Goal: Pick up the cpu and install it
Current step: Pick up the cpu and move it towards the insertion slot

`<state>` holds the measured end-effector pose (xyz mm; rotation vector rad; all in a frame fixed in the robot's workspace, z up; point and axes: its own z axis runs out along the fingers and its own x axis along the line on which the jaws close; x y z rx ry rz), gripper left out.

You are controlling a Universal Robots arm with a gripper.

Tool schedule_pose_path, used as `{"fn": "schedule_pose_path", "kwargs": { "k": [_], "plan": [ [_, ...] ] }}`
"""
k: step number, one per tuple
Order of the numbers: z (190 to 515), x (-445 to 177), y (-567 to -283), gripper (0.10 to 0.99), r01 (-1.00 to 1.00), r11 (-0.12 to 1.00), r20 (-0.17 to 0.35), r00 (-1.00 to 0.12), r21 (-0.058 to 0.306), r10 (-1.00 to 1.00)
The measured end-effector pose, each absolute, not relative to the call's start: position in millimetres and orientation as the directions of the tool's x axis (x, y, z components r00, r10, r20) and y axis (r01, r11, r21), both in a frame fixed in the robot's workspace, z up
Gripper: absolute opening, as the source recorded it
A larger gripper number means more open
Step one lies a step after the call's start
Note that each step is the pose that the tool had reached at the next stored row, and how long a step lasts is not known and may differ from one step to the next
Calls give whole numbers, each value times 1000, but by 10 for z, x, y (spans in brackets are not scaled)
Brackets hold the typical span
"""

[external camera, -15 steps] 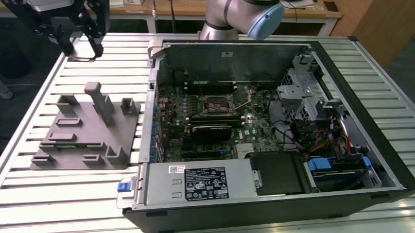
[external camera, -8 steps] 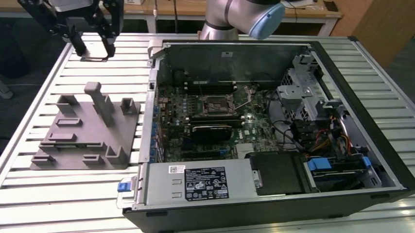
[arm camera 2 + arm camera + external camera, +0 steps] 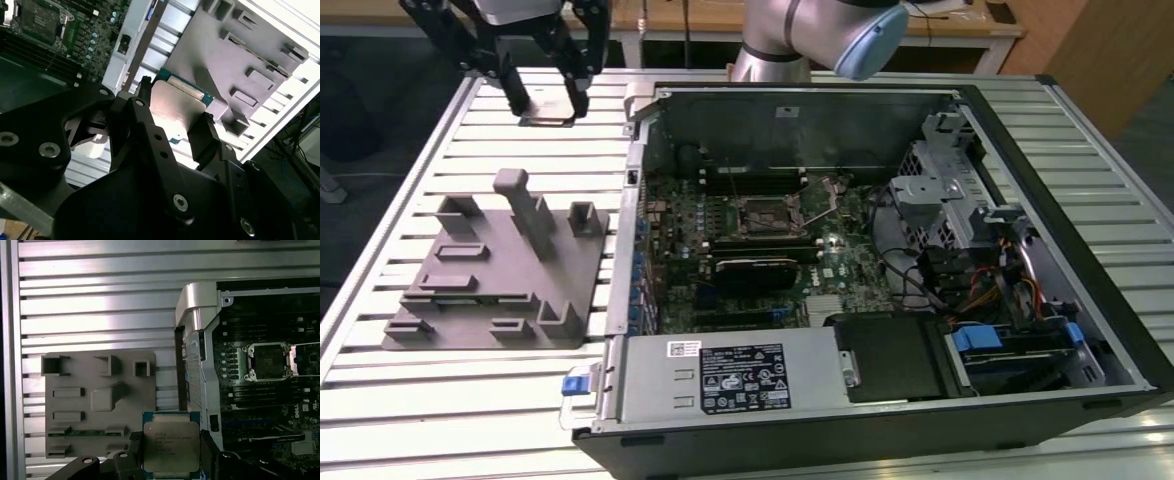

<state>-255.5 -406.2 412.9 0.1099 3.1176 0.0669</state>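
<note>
Hand [image 3: 175,102] pinches one cpu [image 3: 171,444] by two opposite edges, metal top exposed, presumably to keep the contact face untouched. It hangs above the slatted surface [image 3: 400,400] at the exterior view's far left, beyond one grey block [image 3: 500,265]. One socket [image 3: 761,212], apparently uncovered, sits inside the case [image 3: 854,440].

I can read none of the print on the cpu [image 3: 171,445] lid or the labels [image 3: 744,378] on the power supply [image 3: 654,395].
</note>
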Motion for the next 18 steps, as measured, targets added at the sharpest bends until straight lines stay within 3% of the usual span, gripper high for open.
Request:
{"fn": "schedule_pose_path", "kwargs": {
  "k": [18],
  "plan": [
    [4130, -1962, -4061, 541, 70, 997, -20, -997, 44, 71]
  ]
}}
